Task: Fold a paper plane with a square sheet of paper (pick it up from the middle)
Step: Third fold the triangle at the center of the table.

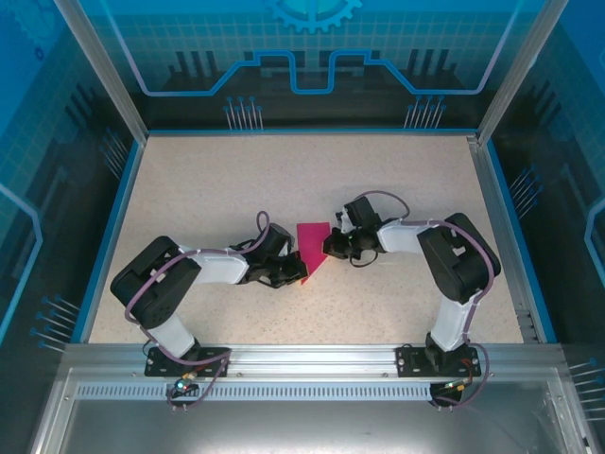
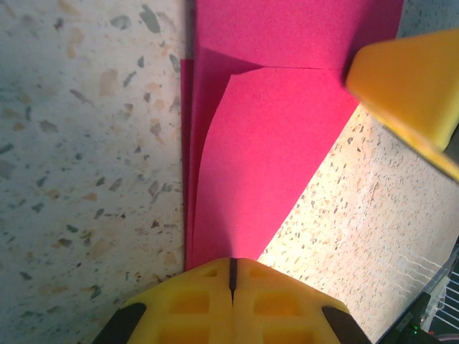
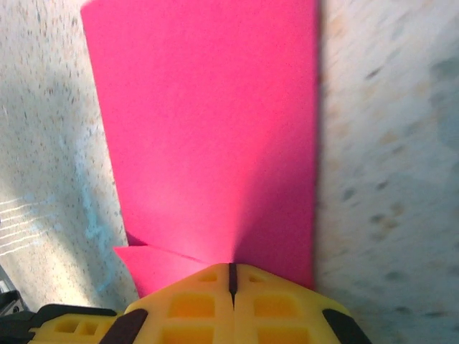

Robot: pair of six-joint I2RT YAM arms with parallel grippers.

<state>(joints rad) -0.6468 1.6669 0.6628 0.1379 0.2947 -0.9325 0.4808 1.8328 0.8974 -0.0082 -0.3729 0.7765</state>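
Paper: the pink sheet of paper point(image 1: 311, 244) lies flat at the middle of the table point(image 1: 284, 170), partly folded. It has a square end toward 12 o'clock and narrows to a point toward 7 o'clock.
Layers: my left wrist view shows stacked flaps point(image 2: 272, 158) with a long fold along the 9 o'clock side. One upper flap bows up slightly instead of lying flat.
Left gripper point(image 1: 286, 275): closed, its tips point(image 2: 231, 272) meeting at the narrow end of the sheet. I judge it is pinching the paper, not just pressing down.
Right gripper point(image 1: 334, 248): closed too, its tips point(image 3: 231, 276) on the sheet's 3 o'clock edge. Its yellow finger shows at 2 o'clock in my left wrist view.
Step, my read: setting a crease.
Doing it well: keep one closed tip still as an anchor and run the other along the fold line with steady downward pressure, pressing the bowed flap flat first.
Risk: thin paper on a smooth table, so a sideways push may slide or skew the layers.
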